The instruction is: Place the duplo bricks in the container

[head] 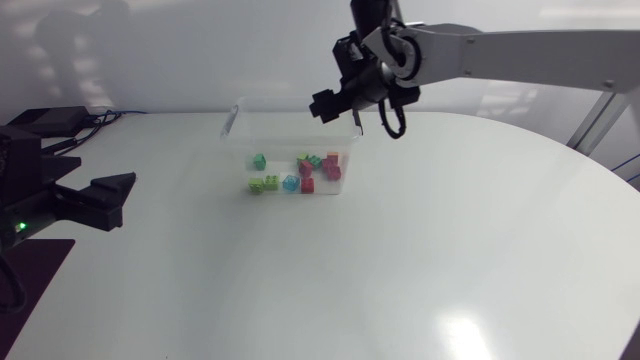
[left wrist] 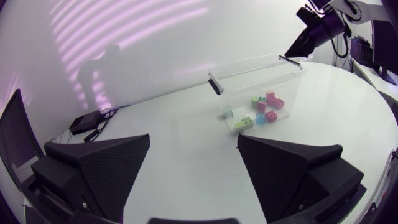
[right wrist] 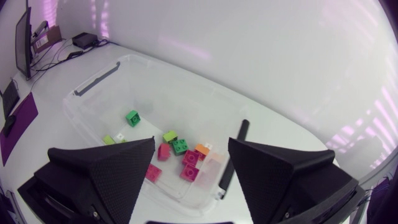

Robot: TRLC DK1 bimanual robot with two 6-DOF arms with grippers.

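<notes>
Resting nearest, the left gripper (left wrist: 193,142) stands spread and empty. Beyond it, the bricks (left wrist: 261,106) lie in the container (left wrist: 255,62); they look light, rigid and slick, probably best pinched across flat sides. Farthest, the right gripper (right wrist: 191,142) hangs spread over them, empty.

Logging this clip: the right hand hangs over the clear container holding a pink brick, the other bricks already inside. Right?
Not quite: the right wrist view shows the right hand open and empty over the clear container; the bricks lie inside.
</notes>
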